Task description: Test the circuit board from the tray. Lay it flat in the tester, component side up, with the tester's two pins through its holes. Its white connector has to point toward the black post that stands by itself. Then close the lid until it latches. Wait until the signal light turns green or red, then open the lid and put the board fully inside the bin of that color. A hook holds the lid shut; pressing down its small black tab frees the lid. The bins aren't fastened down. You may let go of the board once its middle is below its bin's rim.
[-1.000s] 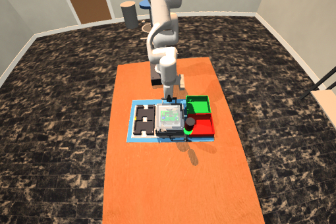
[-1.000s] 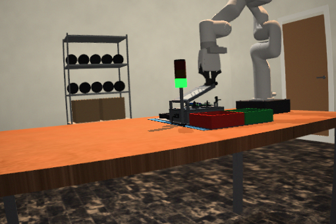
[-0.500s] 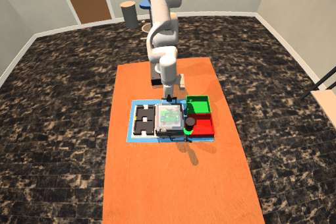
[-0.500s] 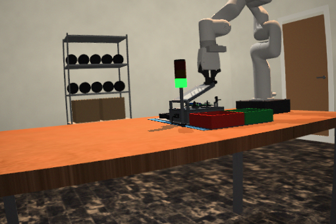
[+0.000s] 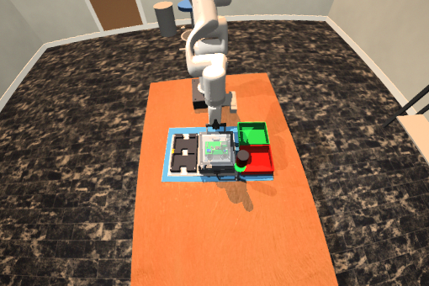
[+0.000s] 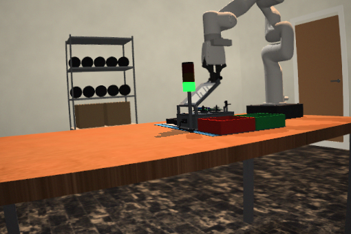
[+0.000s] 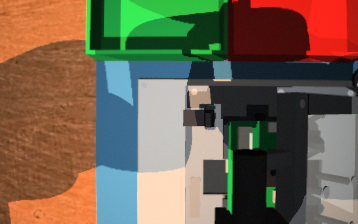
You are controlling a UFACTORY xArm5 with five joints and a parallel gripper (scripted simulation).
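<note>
The tester (image 5: 214, 155) sits on the blue mat between the tray and the bins. The green circuit board (image 5: 214, 148) lies inside it, seen through the clear lid. In the side view the lid (image 6: 202, 92) is raised at a slant, hinged at the tester's near end. My gripper (image 6: 215, 78) is shut on the lid's raised far edge; in the overhead view it (image 5: 215, 124) is at the tester's far side. The signal light (image 6: 188, 87) glows green. The wrist view shows part of the board (image 7: 250, 140) below a dark finger.
The green bin (image 5: 253, 134) and the red bin (image 5: 259, 161) stand side by side right of the tester. The empty black tray (image 5: 184, 153) lies to its left. The signal tower (image 5: 242, 159) stands at the tester's front right corner.
</note>
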